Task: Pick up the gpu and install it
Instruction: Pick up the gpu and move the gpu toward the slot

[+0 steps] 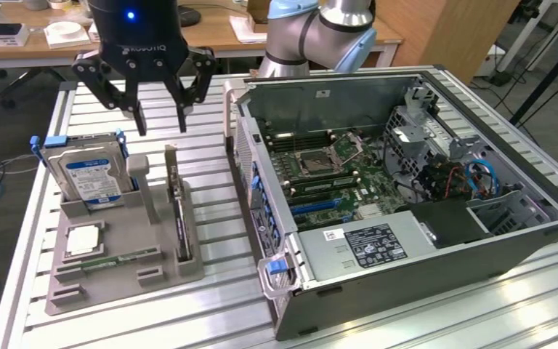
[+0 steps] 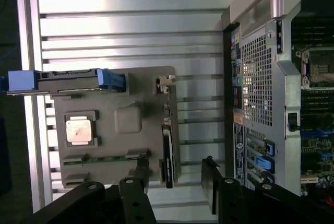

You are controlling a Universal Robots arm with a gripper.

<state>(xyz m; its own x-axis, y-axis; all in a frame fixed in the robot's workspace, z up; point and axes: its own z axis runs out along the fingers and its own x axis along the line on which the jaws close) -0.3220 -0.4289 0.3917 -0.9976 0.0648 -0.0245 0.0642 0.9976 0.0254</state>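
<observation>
The gpu (image 1: pixel 178 211) stands on its edge in a slot of the grey holder (image 1: pixel 153 273), its silver bracket at the far end; it is a thin dark card. In the wrist view the gpu (image 2: pixel 167 148) runs along the holder's (image 2: pixel 117 85) edge nearest the computer case. My gripper (image 1: pixel 162 125) hangs open in the air above the holder's far end, holding nothing. Its two black fingers (image 2: pixel 141 171) straddle the line of the card from above, well clear of it.
An open computer case (image 1: pixel 511 225) lies on the exterior view's right, its motherboard (image 1: pixel 328 171) exposed. The holder also carries a hard drive (image 1: pixel 85 173) with blue frame, a processor (image 1: pixel 83 238) and a memory stick (image 1: pixel 119 258). Everything rests on a slatted aluminium table (image 1: pixel 211 305).
</observation>
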